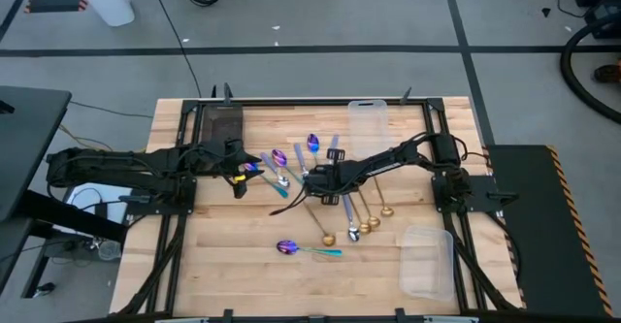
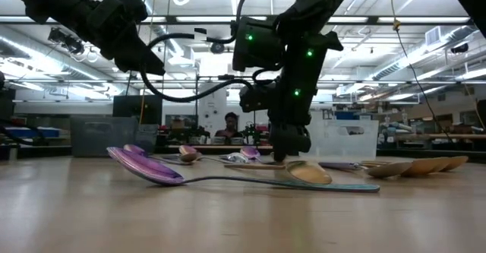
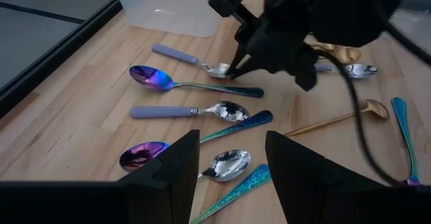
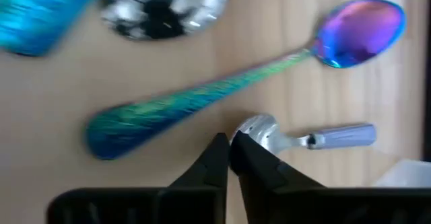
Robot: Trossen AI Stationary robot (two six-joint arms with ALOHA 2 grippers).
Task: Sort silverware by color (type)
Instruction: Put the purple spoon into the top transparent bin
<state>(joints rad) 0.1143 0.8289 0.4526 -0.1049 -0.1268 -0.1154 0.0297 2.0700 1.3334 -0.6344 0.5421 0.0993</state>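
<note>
Found a dark tray [image 1: 221, 124] at the far left of the counter [image 1: 194, 255], with no spoon on it, so sorting looked barely begun. Saw the left tool [image 1: 241, 173] just right of that tray, hanging above the left edge of the spoon scatter with its fingers [image 3: 176, 158] partly open and nothing between them. Judged it parked there so as to have the teal-handled and lavender-handled spoons within reach without crowding the other arm.

Noted the silverware [image 1: 291, 173] lying loose and mixed mid-counter, handles pointing every way and some touching, which likely explains the one-at-a-time approach. Spotted one purple-bowled spoon [image 1: 296, 249] alone, nearer than the rest.

Saw the right tool [image 4: 229, 146] down at counter level in the middle of the scatter, fingertips pinched together right against the silver bowl of a lavender-handled spoon [image 4: 337, 136], beside a teal-handled one [image 4: 202, 96]. Could not tell whether the bowl's rim was caught or merely touched. Judged the bowl end chosen because it stands proud of the wood.

Found the gold spoons [image 1: 367, 218] fanned just right of it, then one clear bin [image 1: 367, 119] far and another [image 1: 427, 260] near right, apparently unfilled.
</note>
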